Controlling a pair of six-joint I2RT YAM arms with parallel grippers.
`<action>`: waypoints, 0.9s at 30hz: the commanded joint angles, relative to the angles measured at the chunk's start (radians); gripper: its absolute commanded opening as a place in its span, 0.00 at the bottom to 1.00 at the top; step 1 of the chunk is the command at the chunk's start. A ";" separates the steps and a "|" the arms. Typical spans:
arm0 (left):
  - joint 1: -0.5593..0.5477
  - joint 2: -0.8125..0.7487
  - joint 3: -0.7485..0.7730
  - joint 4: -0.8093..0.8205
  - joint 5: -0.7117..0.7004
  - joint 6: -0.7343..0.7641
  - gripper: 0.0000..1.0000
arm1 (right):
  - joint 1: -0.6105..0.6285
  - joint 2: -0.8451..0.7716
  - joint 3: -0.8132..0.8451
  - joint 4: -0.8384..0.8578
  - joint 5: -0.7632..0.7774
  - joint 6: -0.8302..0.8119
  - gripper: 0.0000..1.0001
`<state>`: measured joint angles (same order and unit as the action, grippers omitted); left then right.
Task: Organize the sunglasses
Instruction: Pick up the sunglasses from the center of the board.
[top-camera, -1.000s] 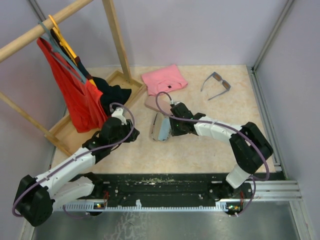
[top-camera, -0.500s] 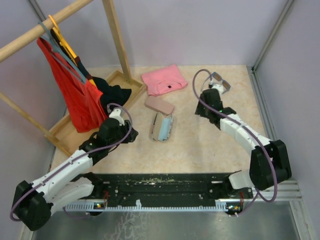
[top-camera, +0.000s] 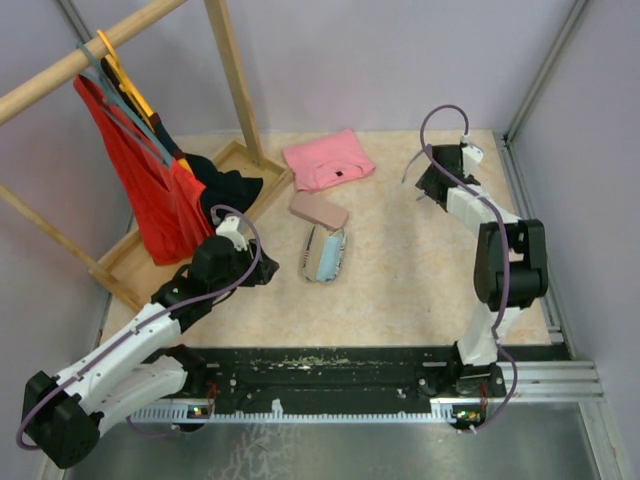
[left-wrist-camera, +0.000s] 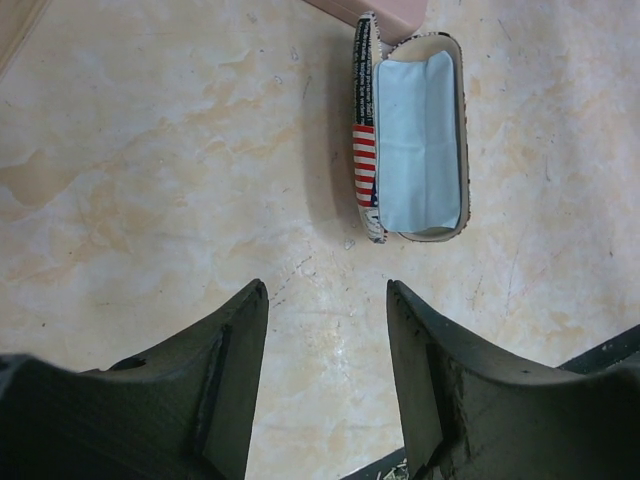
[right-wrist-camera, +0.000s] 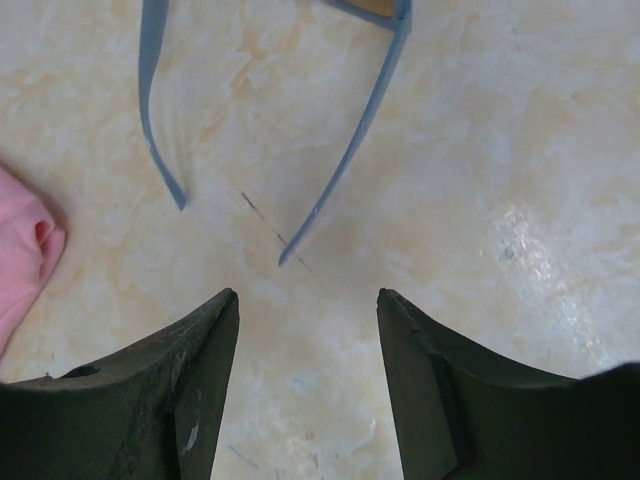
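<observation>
Held right end effector (right-wrist-camera: 305, 300) parted and empty just short of the sunglasses (right-wrist-camera: 152, 60); best eased forward astride one temple, then closed gently. Left end effector (left-wrist-camera: 325, 290) likewise parted, empty.

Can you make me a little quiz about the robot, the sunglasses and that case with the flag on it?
1. True or false: the right pincer is shut on the sunglasses.
2. What lies inside the open flag-patterned case? A: sunglasses. B: a light blue cloth. C: nothing.
3. Which pincer is nearer to the flag-patterned case, left or right?

Key
1. False: it is open, and the sunglasses lie just ahead of it, untouched.
2. B.
3. The left pincer, which is open and empty.
</observation>
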<state>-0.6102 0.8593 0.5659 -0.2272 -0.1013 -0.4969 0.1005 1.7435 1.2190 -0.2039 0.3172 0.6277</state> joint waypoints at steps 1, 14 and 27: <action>0.006 -0.019 0.006 0.015 0.046 0.006 0.57 | -0.021 0.103 0.151 -0.008 0.083 0.041 0.58; 0.006 -0.022 0.002 0.023 0.057 0.006 0.58 | -0.069 0.376 0.418 -0.125 0.139 0.048 0.55; 0.006 -0.014 0.000 0.025 0.052 0.006 0.58 | -0.079 0.405 0.439 -0.109 0.143 0.034 0.26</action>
<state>-0.6102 0.8505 0.5659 -0.2245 -0.0582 -0.4969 0.0288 2.1765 1.6249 -0.3447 0.4294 0.6655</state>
